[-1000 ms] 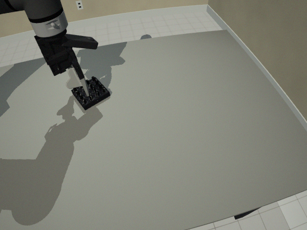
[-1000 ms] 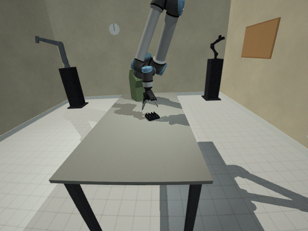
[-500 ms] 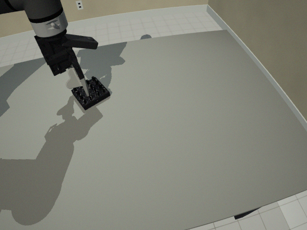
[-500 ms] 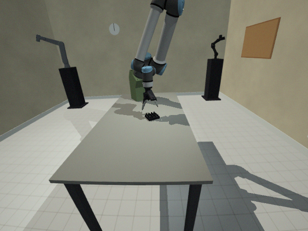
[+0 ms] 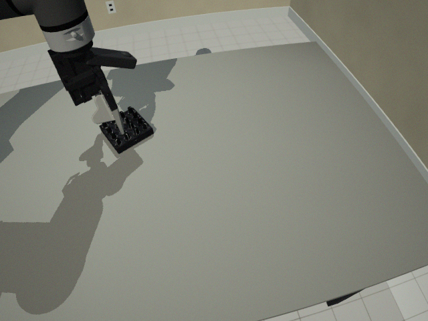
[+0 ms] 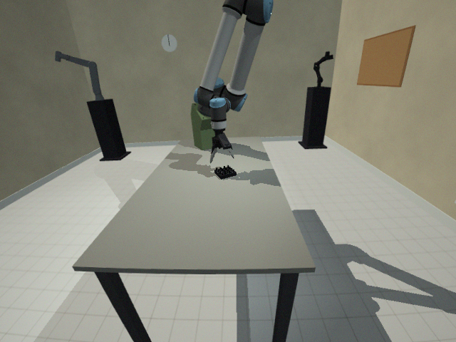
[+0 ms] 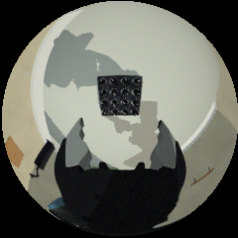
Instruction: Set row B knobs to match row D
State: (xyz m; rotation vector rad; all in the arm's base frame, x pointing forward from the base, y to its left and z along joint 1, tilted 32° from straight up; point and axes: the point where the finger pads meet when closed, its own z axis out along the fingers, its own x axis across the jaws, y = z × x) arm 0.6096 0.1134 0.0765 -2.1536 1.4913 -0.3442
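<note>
The knob box [image 5: 126, 129] is a small black square block with a grid of dark knobs, lying flat on the grey table. It also shows in the exterior view [image 6: 225, 172] and in the wrist view [image 7: 120, 95]. The knob marks and the socket are too small to read. My gripper [image 7: 121, 119] hangs above the box with its fingers wide open and nothing between them. It shows in the top view [image 5: 110, 119], where one finger overlaps the box, and in the exterior view [image 6: 221, 154], a little above the box.
The box lies near the far end of the long table, close to the arm's green base [image 6: 201, 127]. Two black pedestals [image 6: 107, 128] [image 6: 315, 117] stand on the floor beyond the table.
</note>
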